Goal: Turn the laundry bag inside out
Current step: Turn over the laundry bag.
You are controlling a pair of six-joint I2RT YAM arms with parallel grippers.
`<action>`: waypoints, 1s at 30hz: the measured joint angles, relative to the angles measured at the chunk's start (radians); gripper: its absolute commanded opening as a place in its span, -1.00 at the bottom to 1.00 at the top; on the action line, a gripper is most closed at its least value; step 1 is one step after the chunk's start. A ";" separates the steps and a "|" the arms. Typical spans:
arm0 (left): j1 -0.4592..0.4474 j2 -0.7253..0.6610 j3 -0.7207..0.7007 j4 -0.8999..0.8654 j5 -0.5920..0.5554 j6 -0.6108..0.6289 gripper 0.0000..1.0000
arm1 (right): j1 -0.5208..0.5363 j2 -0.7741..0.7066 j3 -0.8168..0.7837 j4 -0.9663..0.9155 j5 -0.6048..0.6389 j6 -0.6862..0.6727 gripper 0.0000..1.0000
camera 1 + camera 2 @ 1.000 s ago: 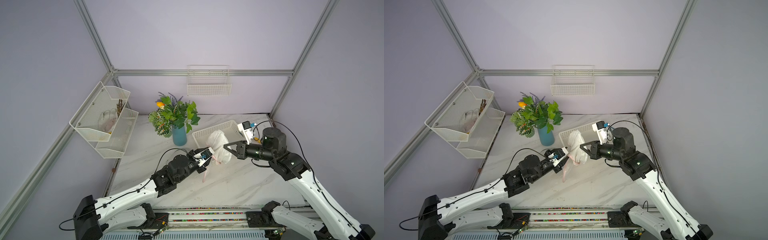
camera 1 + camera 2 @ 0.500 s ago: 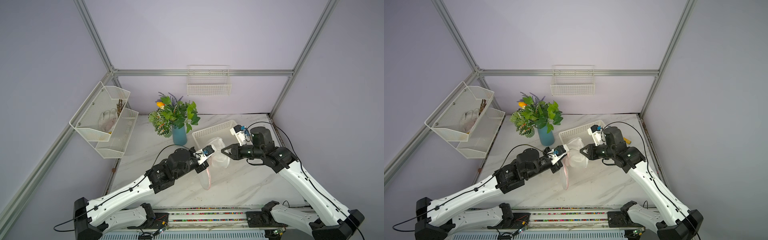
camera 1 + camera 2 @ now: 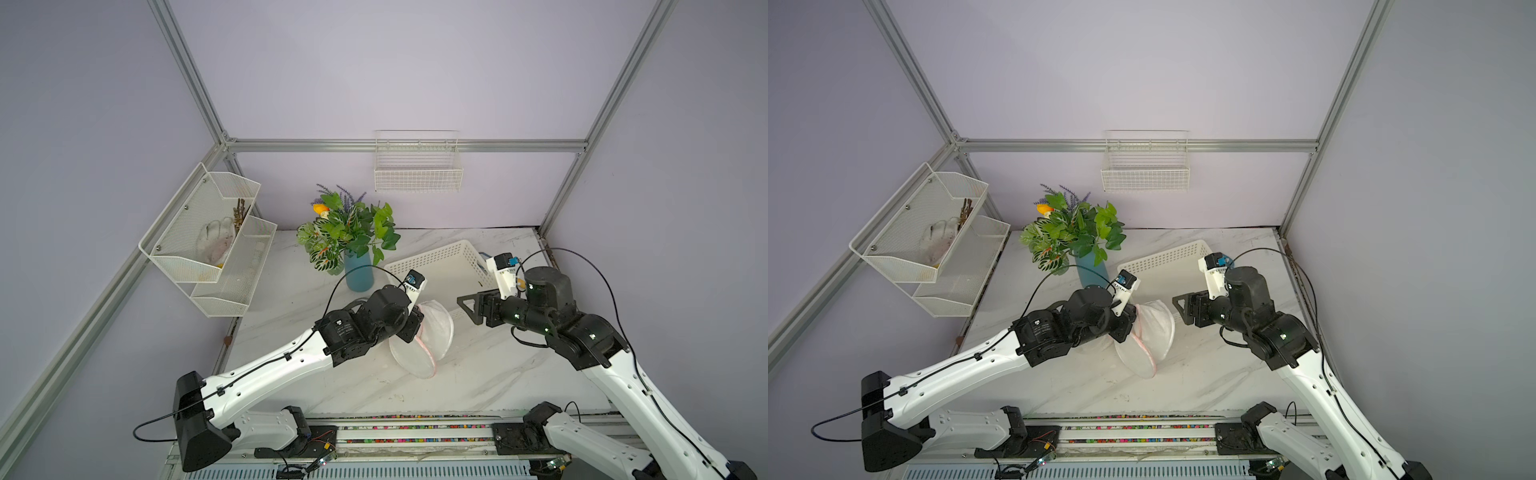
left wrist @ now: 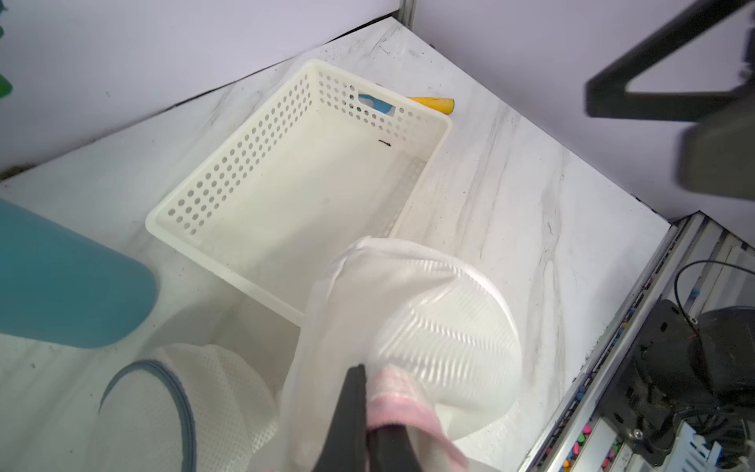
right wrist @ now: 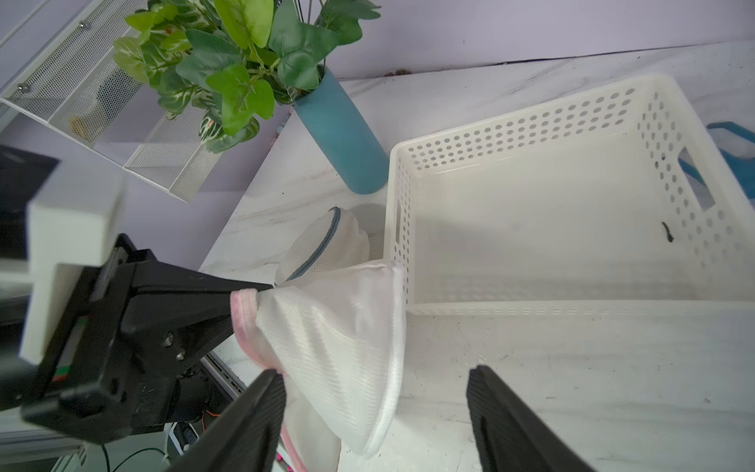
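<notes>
Two arms are working over a marble tabletop (image 3: 478, 374), and a white perforated basket (image 3: 432, 257) is serving here as the landmark. The bag (image 3: 432, 332), white mesh with a pink rim, is hanging just in front of the basket's near wall, and its lower end seems to be clear of the tabletop.

The left tool (image 5: 245, 302) is pinching the pink rim, its jaws pressed together on the trim, and is holding it up off the tabletop. This is probably keeping the mouth lifted and fixed so the cloth can be worked through it.

The right tool (image 3: 467, 309) is hovering in front of the basket's near wall too, jaws spread wide. It is pointing at the bag, close to it but apparently not touching. That spread stance is suggesting a fresh grip on the mesh is being readied.

The bag is flaring like a cone away from the pinch. I cannot tell which face is outward.

A second bag (image 4: 155, 408) with a blue-grey rim is lying at the basket's left end, near a blue vase (image 3: 358, 274), and is playing no part.
</notes>
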 measured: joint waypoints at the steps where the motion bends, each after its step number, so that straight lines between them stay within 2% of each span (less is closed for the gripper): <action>1: 0.000 0.008 0.010 -0.006 -0.007 -0.034 -1.00 | 0.000 -0.024 -0.010 -0.003 0.000 0.000 0.51; 7: 0.000 0.063 0.082 -0.020 -0.025 -0.195 -1.00 | 0.009 -0.108 -0.120 0.037 -0.114 0.011 0.44; 11: 0.000 0.113 0.142 -0.020 -0.025 -0.280 -1.00 | 0.092 -0.084 -0.159 0.088 -0.125 0.023 0.51; 17: 0.000 0.174 0.201 -0.012 -0.023 -0.375 -1.00 | 0.225 -0.035 -0.167 0.179 0.032 0.047 0.54; 23: 0.000 0.204 0.204 0.005 -0.012 -0.431 -1.00 | 0.232 0.006 -0.208 0.280 0.194 0.060 0.52; 30: 0.000 0.204 0.204 0.015 -0.006 -0.455 -1.00 | 0.236 0.089 -0.208 0.357 0.272 0.052 0.49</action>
